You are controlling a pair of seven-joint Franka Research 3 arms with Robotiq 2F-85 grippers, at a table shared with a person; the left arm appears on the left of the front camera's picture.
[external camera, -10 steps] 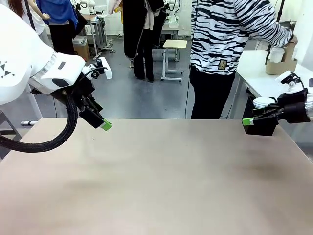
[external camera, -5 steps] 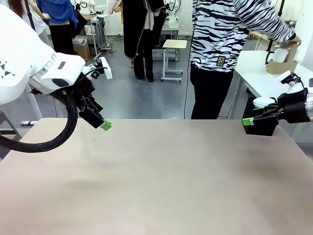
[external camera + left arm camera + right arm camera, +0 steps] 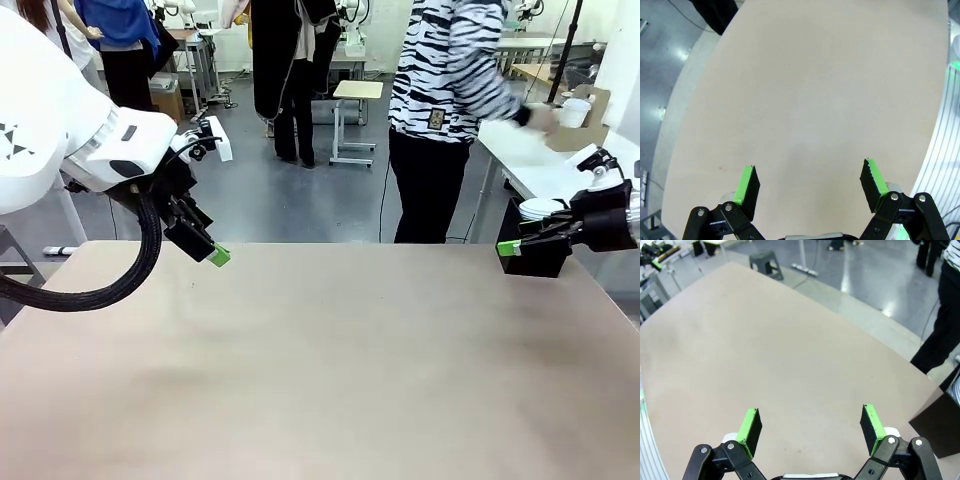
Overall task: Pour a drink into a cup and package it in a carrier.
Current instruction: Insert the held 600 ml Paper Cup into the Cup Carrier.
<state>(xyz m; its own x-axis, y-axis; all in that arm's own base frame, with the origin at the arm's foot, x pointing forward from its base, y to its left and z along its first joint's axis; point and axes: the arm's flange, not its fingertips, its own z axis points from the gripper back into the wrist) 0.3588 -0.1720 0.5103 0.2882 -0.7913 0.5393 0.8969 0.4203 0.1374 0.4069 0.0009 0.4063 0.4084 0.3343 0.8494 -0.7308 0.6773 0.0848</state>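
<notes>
Beige tabletop [image 3: 330,360] lies bare and wide between the arms, its far edge open to grey floor. Left gripper [image 3: 217,255] hangs tilted over the far-left corner, jaws apart and holding nothing; right gripper [image 3: 508,247] reaches in level at the far-right edge, jaws likewise apart. Beyond, a person's hand [image 3: 541,116] is at a carrier [image 3: 583,116] with a cup [image 3: 571,110] on a side table [image 3: 550,165].

Bare tan table [image 3: 330,360], busy room beyond

A black box [image 3: 535,262] sits at its far right edge; a white stool [image 3: 355,95] stands farther back.
</notes>
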